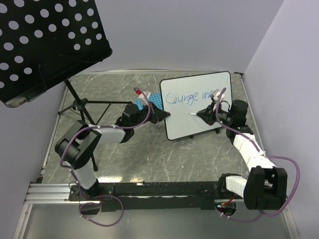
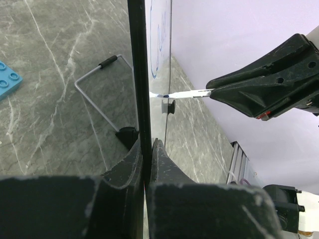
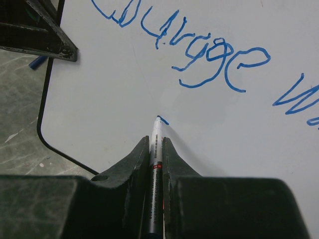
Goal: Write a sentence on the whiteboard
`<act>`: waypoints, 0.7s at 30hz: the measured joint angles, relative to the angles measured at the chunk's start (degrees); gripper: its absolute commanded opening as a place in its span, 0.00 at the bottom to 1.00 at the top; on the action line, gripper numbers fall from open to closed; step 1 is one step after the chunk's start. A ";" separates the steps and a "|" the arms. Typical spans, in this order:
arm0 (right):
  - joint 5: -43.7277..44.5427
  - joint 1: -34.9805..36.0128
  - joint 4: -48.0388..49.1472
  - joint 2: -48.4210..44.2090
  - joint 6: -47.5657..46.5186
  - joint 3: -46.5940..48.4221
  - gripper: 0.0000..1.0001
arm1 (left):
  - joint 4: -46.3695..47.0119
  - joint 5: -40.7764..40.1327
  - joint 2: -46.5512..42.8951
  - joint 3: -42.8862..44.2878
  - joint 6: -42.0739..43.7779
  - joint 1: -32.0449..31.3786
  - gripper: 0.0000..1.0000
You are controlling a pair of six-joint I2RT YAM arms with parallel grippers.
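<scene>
The whiteboard (image 1: 185, 127) — white, dark-edged — carries the sentence (image 1: 187, 97) in blue cursive: "Courage wi". My left gripper (image 1: 166, 115) pinches its left edge; my right gripper (image 1: 198, 114) clamps a marker (image 3: 155, 149).

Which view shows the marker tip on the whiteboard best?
Right wrist: the marker tip meets the whiteboard close up. Left wrist shows it side-on against the board; top external, only a small white sliver.
</scene>
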 measured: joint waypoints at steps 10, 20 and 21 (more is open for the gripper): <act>-1.49 0.44 -6.01 0.87 -3.52 2.56 0.00 | 0.20 -0.02 0.02 0.00 0.00 -0.04 0.01; -2.19 0.44 -13.60 1.64 -8.55 4.31 0.00 | 0.09 -0.04 0.02 -0.02 0.02 -0.04 0.01; -2.16 0.44 -13.92 1.64 -8.76 4.44 0.00 | 0.09 -0.04 0.02 -0.02 0.02 -0.04 0.01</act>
